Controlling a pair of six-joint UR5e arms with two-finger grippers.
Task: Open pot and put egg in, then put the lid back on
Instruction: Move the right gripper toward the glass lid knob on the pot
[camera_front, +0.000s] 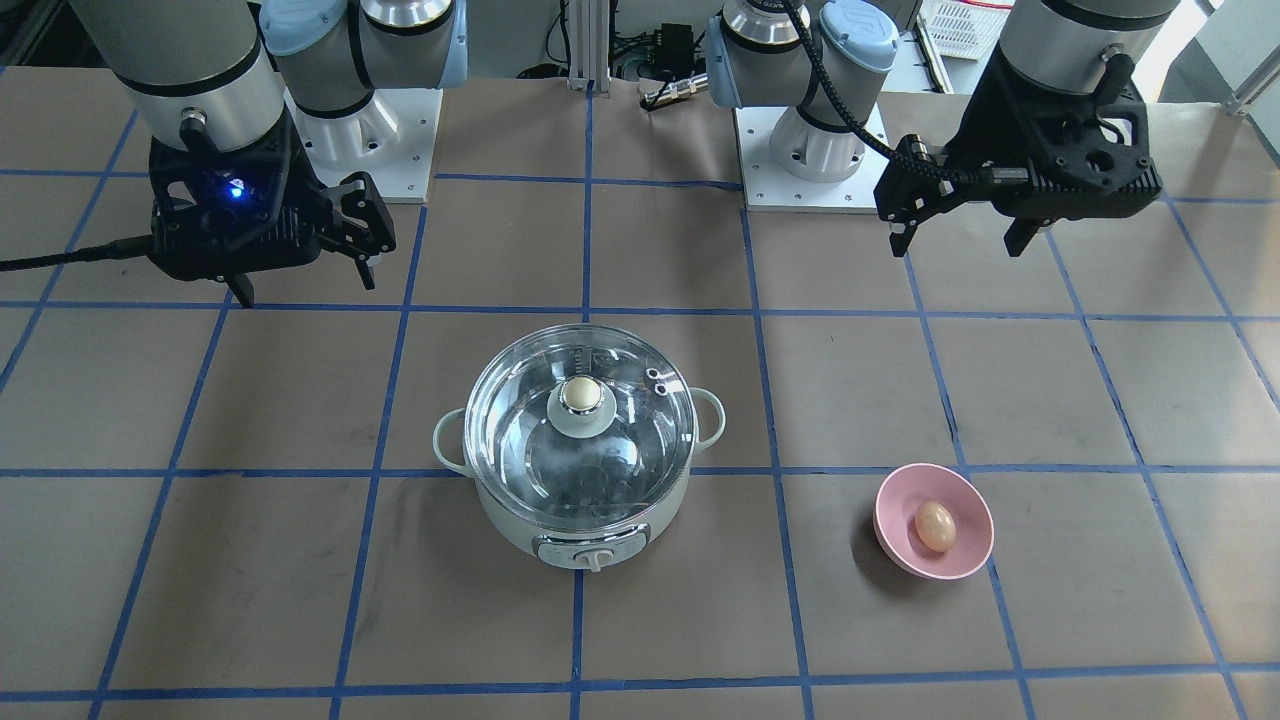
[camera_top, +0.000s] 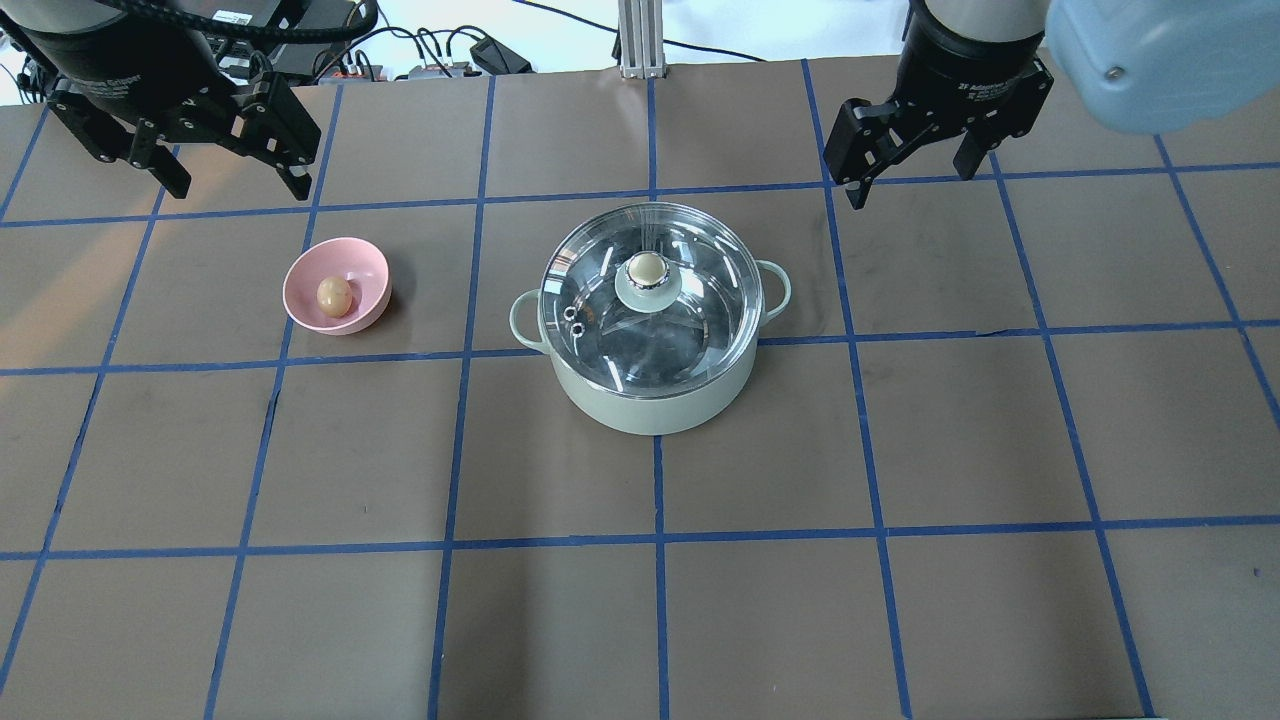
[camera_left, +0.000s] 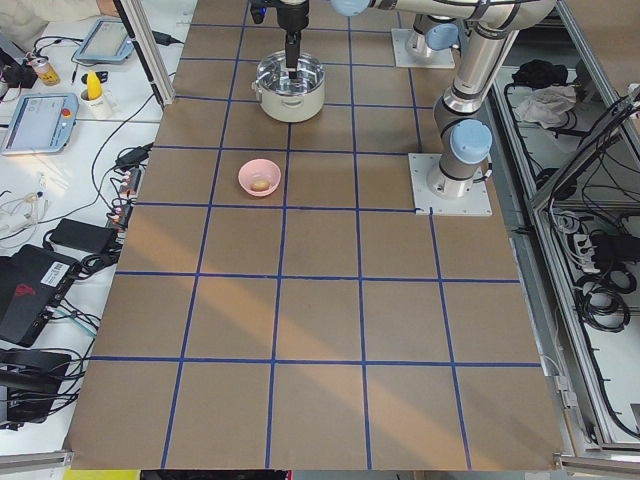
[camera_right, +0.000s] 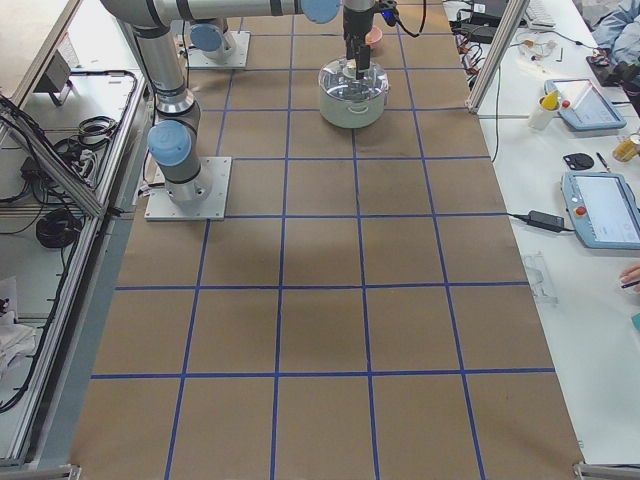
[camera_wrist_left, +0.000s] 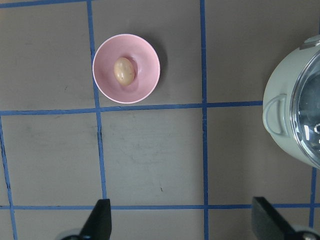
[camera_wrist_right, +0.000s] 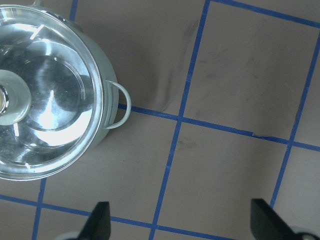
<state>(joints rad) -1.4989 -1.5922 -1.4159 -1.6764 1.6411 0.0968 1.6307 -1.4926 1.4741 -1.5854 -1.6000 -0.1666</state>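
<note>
The mint-white pot (camera_top: 650, 405) stands mid-table with the clear glass lid (camera_top: 700, 330) resting on it, cream knob up. The tan egg (camera_top: 334, 294) lies in a small pink bowl (camera_top: 300, 290) to the pot's left in the overhead view. My left gripper (camera_top: 238, 185) hovers open and empty behind the bowl; its wrist view shows the egg (camera_wrist_left: 124, 70) and the pot's edge (camera_wrist_left: 280, 125). My right gripper (camera_top: 910, 180) hovers open and empty behind and to the right of the pot; its wrist view shows the lid (camera_wrist_right: 50, 105).
The brown table has a grid of blue tape lines (camera_top: 655, 530). The arm bases (camera_front: 815, 150) stand at the robot's side of the table. Cables and devices lie off the table's ends (camera_left: 40, 270).
</note>
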